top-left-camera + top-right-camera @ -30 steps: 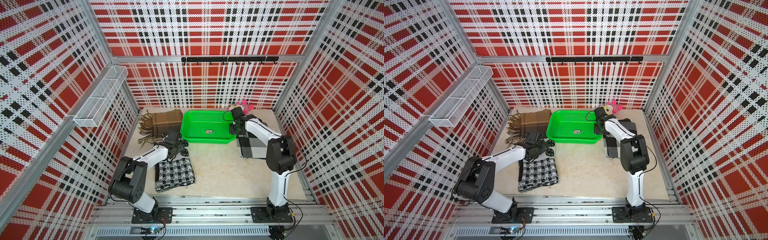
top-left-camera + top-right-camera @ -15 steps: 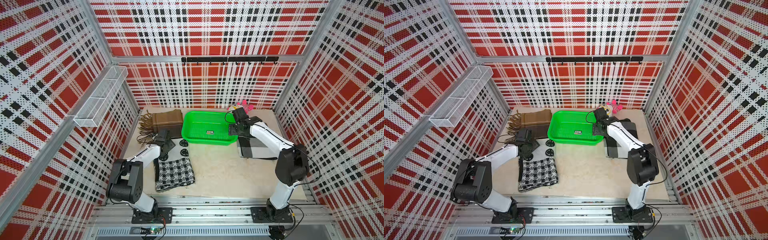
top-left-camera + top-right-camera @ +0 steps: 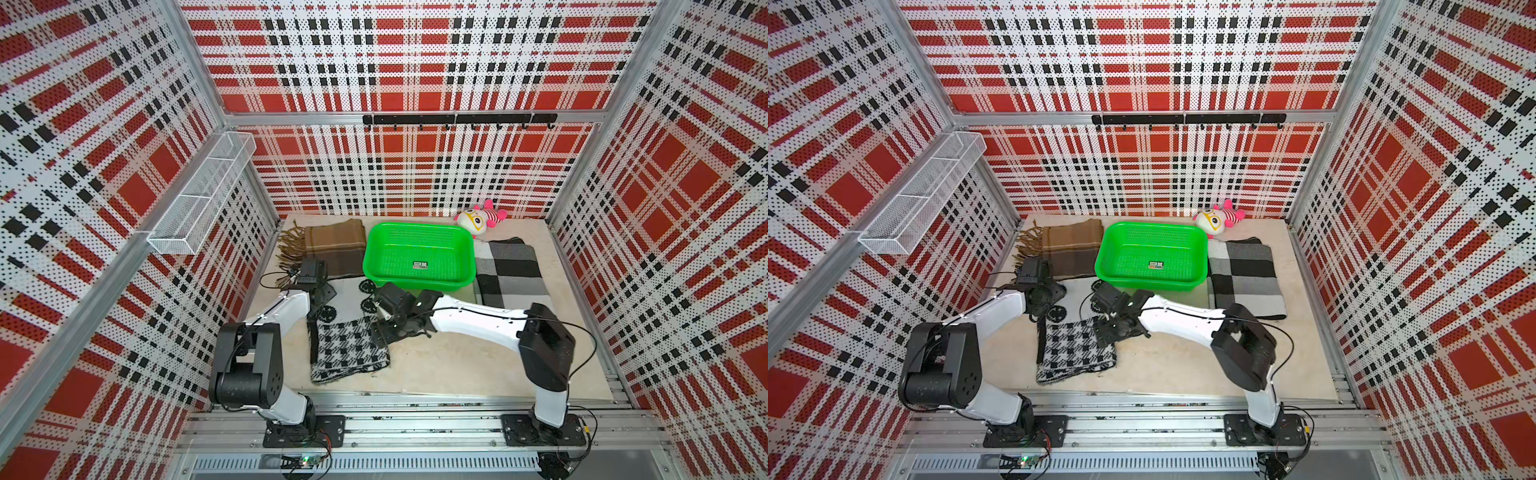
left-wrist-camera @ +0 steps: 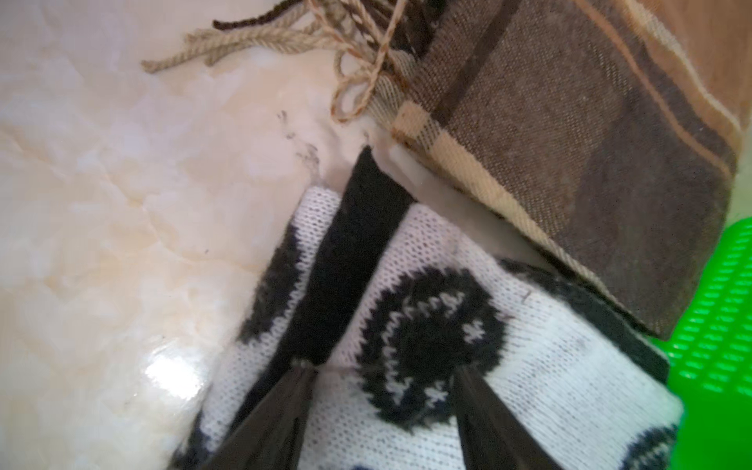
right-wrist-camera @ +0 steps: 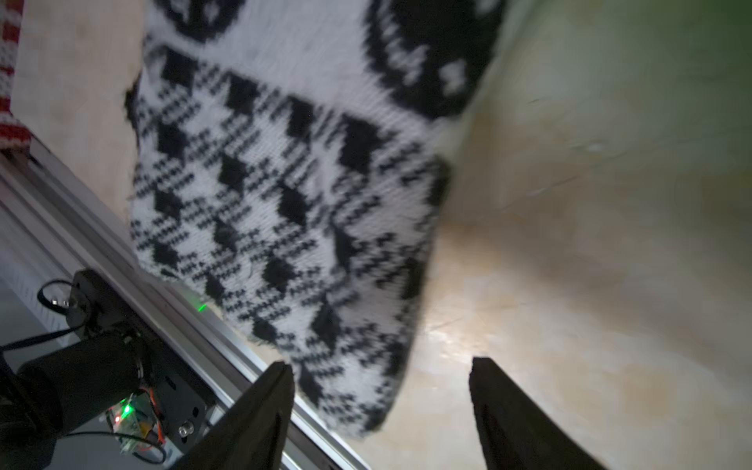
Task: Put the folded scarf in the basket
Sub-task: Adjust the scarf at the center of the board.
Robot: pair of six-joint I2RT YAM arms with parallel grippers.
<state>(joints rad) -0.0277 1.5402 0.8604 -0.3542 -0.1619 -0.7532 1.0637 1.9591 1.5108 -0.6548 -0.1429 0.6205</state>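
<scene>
The folded scarf [image 3: 349, 351] [image 3: 1074, 351], a black-and-white knit, lies flat on the tabletop [image 3: 457, 361] in front of the basket [image 3: 417, 227] [image 3: 1152, 226], off its front left corner and outside it. One end reaches almost to the basket's front wall.

The left gripper [image 3: 321, 298] [image 3: 1045, 297] sits over that end, and the right gripper [image 3: 386, 328] [image 3: 1111, 332] sits at the scarf's edge on the side nearer the basket's middle. In both top views the gripper bodies hide the fingertips.

The left wrist view shows the left gripper [image 4: 382, 368] with its fingers spread. The tips are down at the knit [image 4: 549, 386], with a round black motif between them and nothing pinched. Whether they press into the cloth cannot be told. This view also shows the end of the folded scarf lying just beside a brown fringed scarf [image 4: 590, 142], with the basket's green wall [image 4: 724, 325] close by.

The right wrist view is blurred. It shows the right gripper [image 5: 380, 364] with its fingers wide apart. A corner of the houndstooth half [image 5: 276, 195] lies between the tips but is not gripped.
</scene>
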